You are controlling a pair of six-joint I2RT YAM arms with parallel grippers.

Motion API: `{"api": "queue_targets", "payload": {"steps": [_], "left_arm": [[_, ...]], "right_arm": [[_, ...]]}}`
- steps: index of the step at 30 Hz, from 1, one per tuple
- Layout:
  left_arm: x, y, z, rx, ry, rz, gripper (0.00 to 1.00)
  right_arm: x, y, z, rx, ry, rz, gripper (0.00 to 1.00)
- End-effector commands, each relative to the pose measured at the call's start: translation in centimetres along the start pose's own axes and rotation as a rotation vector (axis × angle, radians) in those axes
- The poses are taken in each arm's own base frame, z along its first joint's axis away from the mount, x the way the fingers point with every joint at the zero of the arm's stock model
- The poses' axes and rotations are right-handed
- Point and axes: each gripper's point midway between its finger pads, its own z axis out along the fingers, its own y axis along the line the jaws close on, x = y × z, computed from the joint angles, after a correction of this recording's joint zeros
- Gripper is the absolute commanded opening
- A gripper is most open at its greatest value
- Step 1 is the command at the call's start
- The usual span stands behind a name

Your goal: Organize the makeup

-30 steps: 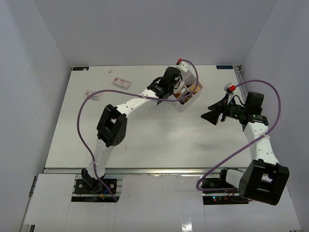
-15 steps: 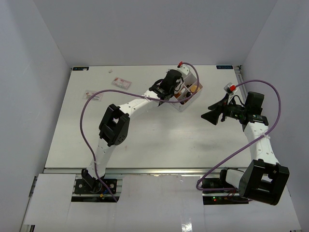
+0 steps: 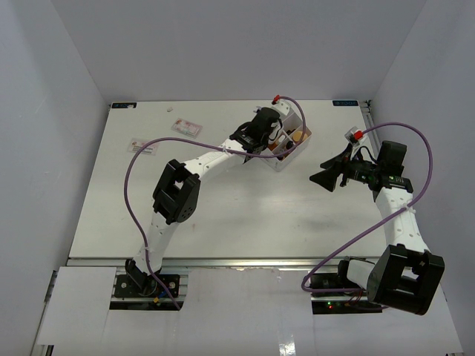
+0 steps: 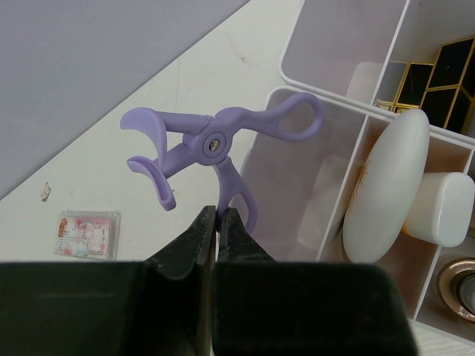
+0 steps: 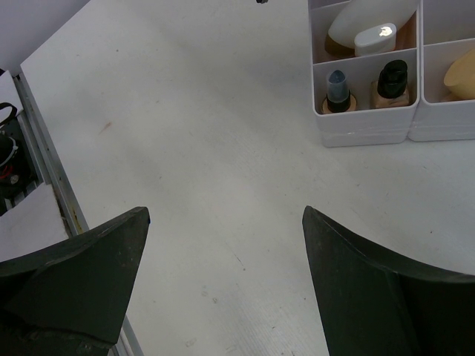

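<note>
My left gripper (image 4: 219, 213) is shut on one handle loop of a purple eyelash curler (image 4: 215, 144). The curler hangs over the edge of the white box (image 4: 355, 117), above a bare compartment. Beside it lie a white egg-shaped sponge (image 4: 390, 185) and a white-capped tube (image 4: 444, 208); black-and-gold lipstick tubes (image 4: 445, 74) stand behind. From above, the left gripper (image 3: 261, 127) is at the box's (image 3: 280, 165) left side. My right gripper (image 5: 226, 215) stands open over bare table, to the right of the box (image 5: 364, 127), which holds two dark-capped bottles (image 5: 391, 78) and a tan sponge (image 5: 462, 74).
Two small flat packets lie on the table at the far left, one pink (image 3: 187, 127), one further left (image 3: 142, 146). The pink one (image 4: 87, 233) shows under the curler. Grey walls close the table on three sides. A purple cable loops over each arm.
The left arm has come down a little with the curler, at the box's left side; in the last half second it barely moves. The right arm is still.
</note>
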Motion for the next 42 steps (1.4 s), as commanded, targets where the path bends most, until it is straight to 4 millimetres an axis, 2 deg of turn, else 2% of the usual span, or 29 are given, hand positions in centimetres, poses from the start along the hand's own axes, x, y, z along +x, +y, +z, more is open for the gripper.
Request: {"api": "queue_targets", "payload": {"steps": [1, 4, 11, 21, 24, 27, 29, 31, 34, 36, 38, 42], "left_arm": [[-1.0, 0.4, -0.4, -0.018, -0.022, -0.025, 0.14], [-1.0, 0.3, -0.4, -0.013, -0.021, -0.028, 0.18], [-0.9, 0.1, -0.5, -0.007, -0.018, -0.033, 0.34], [-1.3, 0.0, -0.9, 0.011, -0.024, -0.055, 0.41], [-2.7, 0.3, -2.0, 0.034, -0.049, -0.097, 0.46], [-5.4, 1.0, -4.2, 0.092, -0.104, -0.184, 0.56], [-6.6, 1.2, -5.6, 0.153, -0.127, -0.224, 0.67], [-7.8, 2.6, -7.6, 0.204, -0.153, -0.294, 0.72], [-4.5, 5.3, -7.7, 0.296, -0.069, -0.527, 0.80], [-2.0, 7.5, -7.9, 0.377, -0.016, -0.695, 0.96], [1.2, 10.6, -7.8, 0.416, 0.035, -0.832, 0.98], [8.0, 16.2, -7.1, 0.347, 0.135, -0.897, 0.98]], "right_arm": [[0.0, 0.0, -0.1, -0.011, -0.009, -0.010, 0.90], [0.0, 0.1, -0.1, -0.012, -0.009, -0.009, 0.90], [0.0, 0.0, -0.2, -0.009, -0.011, -0.008, 0.90], [-0.1, 0.0, -0.3, -0.009, -0.013, -0.009, 0.90], [-0.1, 0.0, -0.3, -0.011, -0.013, -0.007, 0.90], [-0.1, 0.1, -0.3, -0.015, -0.016, -0.012, 0.90], [-0.1, 0.1, -0.3, -0.015, -0.017, -0.016, 0.90], [-0.1, 0.1, -0.3, -0.013, -0.017, -0.023, 0.90], [-0.1, 0.2, -0.3, -0.014, -0.018, -0.028, 0.90], [-0.1, 0.1, -0.3, -0.011, -0.016, -0.027, 0.90], [-0.1, 0.1, -0.4, -0.006, -0.016, -0.030, 0.90], [-0.2, 0.2, -0.4, -0.006, -0.017, -0.036, 0.90]]}}
